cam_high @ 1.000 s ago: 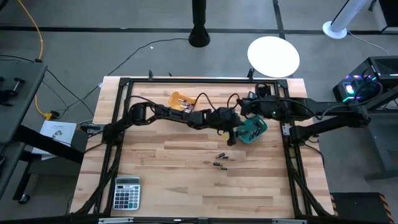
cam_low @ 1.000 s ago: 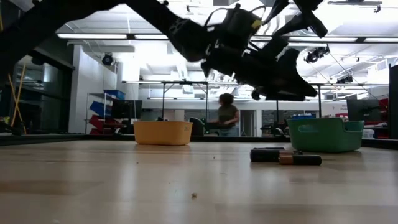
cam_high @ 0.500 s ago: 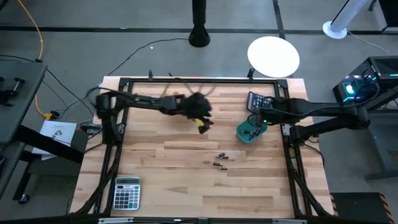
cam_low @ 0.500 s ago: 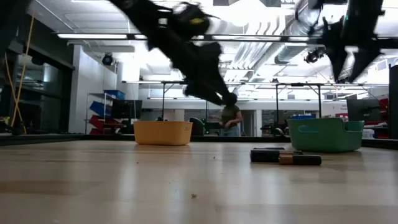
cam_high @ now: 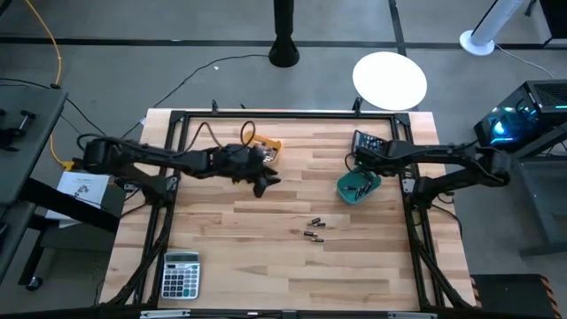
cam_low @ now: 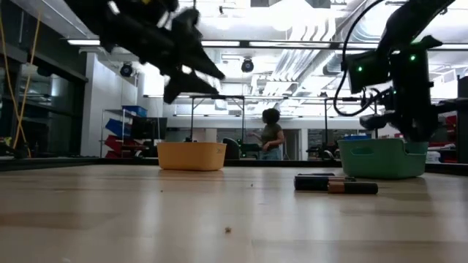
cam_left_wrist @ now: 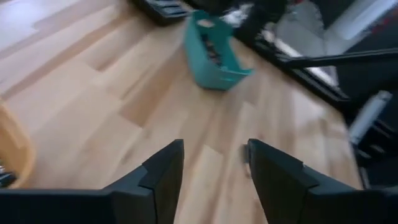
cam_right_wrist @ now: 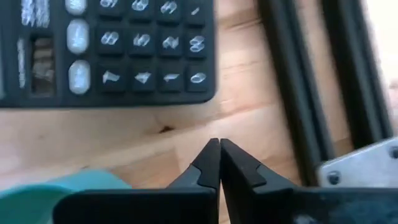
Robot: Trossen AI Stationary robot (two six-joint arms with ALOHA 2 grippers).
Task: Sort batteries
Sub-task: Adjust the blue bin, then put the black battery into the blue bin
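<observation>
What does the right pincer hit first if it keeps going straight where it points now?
Most likely bare wooden tabletop, then the black calculator just beyond. The right pincer is shut, tips aimed at the wood below the calculator's edge, teal tray beside it. Depth is unclear.

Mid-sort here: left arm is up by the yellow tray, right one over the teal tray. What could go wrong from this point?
1. The loose batteries lie close together mid-table, some touching in the low view; a grab may take two or roll one away.
2. The right gripper is shut, just above the teal tray beside the black calculator; a careless move could nudge either.
3. The left gripper is open and empty by the yellow tray.
</observation>
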